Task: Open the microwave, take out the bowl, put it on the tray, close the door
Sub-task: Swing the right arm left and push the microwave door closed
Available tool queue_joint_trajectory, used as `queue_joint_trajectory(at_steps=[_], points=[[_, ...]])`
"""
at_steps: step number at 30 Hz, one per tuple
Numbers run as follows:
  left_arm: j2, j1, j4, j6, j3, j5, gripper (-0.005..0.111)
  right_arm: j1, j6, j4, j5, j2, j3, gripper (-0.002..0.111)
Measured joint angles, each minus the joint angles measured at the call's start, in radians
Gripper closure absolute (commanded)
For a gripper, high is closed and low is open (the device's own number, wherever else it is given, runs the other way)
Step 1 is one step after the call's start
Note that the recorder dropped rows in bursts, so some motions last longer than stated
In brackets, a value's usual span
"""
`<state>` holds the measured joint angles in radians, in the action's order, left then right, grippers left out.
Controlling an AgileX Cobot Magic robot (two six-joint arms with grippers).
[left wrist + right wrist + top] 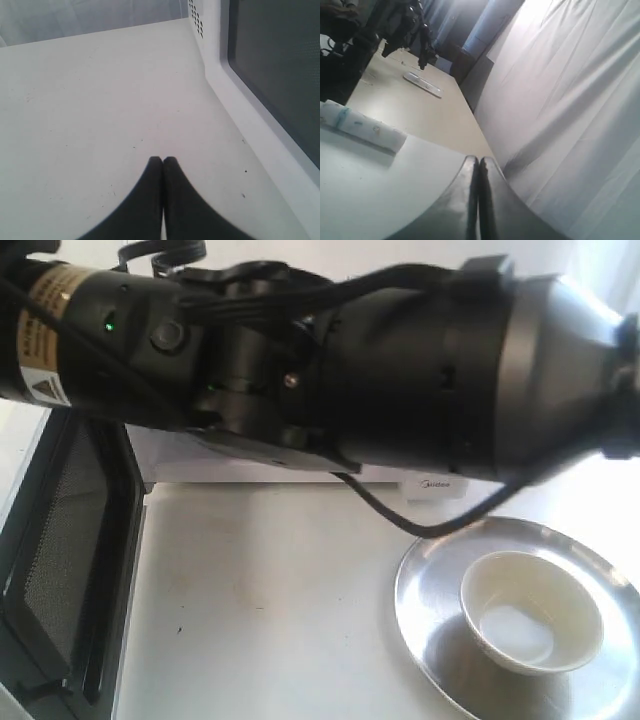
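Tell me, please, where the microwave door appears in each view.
Exterior view: the door stands open at the left edge, mesh face showing.
Left wrist view: the door fills the right side, dark window showing.
Right wrist view: not in it.
Shared landmark: the white table.

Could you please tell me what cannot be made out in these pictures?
Microwave: exterior view, the black arm hides its cavity and knobs.
Door: exterior view, the left edge cuts it off, and its handle is unseen.
Tray: exterior view, the right edge crops its rim.
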<state>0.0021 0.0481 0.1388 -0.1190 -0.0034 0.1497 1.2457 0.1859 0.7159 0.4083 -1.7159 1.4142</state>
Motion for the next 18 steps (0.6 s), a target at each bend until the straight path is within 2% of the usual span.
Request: queue_joint_trajectory(at_steps=[5, 8, 18], points=[[0.000, 0.000, 0.000, 0.000, 0.000, 0.000, 0.107, 0.000, -0.040, -0.005, -0.082, -0.127, 0.103, 0.108], [0.000, 0.000, 0.000, 0.000, 0.000, 0.000, 0.107, 0.003, -0.059, -0.005, -0.084, -0.180, 0.113, 0.108], [0.000, 0.000, 0.000, 0.000, 0.000, 0.000, 0.107, 0.011, -0.307, -0.007, -0.078, -0.255, 0.118, 0.108]])
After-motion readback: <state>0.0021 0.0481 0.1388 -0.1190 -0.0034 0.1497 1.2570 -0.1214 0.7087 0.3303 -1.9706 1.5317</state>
